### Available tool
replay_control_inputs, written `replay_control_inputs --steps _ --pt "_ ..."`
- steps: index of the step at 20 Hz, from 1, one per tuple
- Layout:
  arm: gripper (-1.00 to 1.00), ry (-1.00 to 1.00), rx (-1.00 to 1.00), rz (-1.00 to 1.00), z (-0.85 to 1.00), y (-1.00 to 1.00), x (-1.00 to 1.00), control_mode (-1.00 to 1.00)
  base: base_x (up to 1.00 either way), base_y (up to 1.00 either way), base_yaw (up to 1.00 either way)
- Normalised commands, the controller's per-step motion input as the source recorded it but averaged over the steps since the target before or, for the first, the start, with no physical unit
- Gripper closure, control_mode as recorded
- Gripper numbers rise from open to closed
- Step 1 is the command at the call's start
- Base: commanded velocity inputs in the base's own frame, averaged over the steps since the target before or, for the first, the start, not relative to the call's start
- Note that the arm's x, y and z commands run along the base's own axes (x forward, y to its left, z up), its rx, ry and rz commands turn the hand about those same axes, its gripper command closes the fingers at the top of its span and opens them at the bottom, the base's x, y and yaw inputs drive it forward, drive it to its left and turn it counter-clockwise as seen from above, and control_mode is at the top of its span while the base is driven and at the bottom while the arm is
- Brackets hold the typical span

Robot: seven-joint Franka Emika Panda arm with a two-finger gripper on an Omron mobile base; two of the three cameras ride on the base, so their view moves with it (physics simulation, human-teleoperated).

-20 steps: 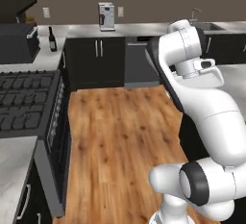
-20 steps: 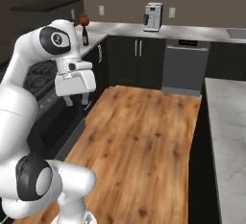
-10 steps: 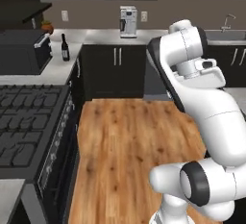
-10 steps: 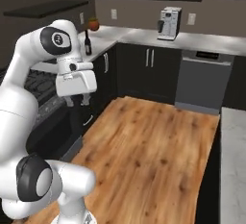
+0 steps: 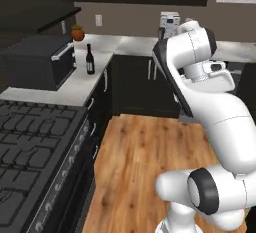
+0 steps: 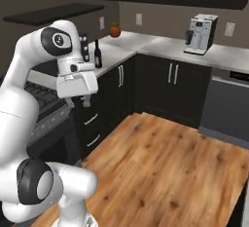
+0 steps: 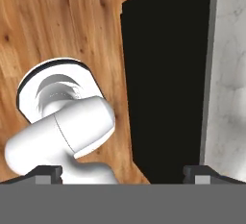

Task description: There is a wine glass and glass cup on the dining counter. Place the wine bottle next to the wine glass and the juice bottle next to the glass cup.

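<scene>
wine bottle (image 5: 90, 59) far beyond claw (image 6: 86, 101)

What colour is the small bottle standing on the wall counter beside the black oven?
The wine bottle is dark, nearly black; left base view shows it best.

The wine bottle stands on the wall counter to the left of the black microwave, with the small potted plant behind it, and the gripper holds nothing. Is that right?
Not quite: in the left base view the wine bottle stands to the right of the black microwave, not left. It is on the wall counter, the potted plant behind it. The gripper holds nothing in the hand view.
</scene>
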Motion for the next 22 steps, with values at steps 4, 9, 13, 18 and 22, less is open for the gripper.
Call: replay_control_inputs --steps 4,9,13,18,22 --pt "-1.0 0.0 0.0 0.0 0.0 0.0 0.0 1.0 1.0 -0.23 0.46" --pt "-1.0 0.0 0.0 0.0 0.0 0.0 0.0 1.0 1.0 -0.27 0.49" --pt "-1.0 0.0 0.0 0.0 0.0 0.0 0.0 1.0 0.83 -0.33 0.51" --pt "-1.0 0.0 0.0 0.0 0.0 0.0 0.0 1.0 0.63 -0.31 0.54" --pt "-1.0 0.0 0.0 0.0 0.0 0.0 0.0 1.0 0.6 -0.3 0.56"
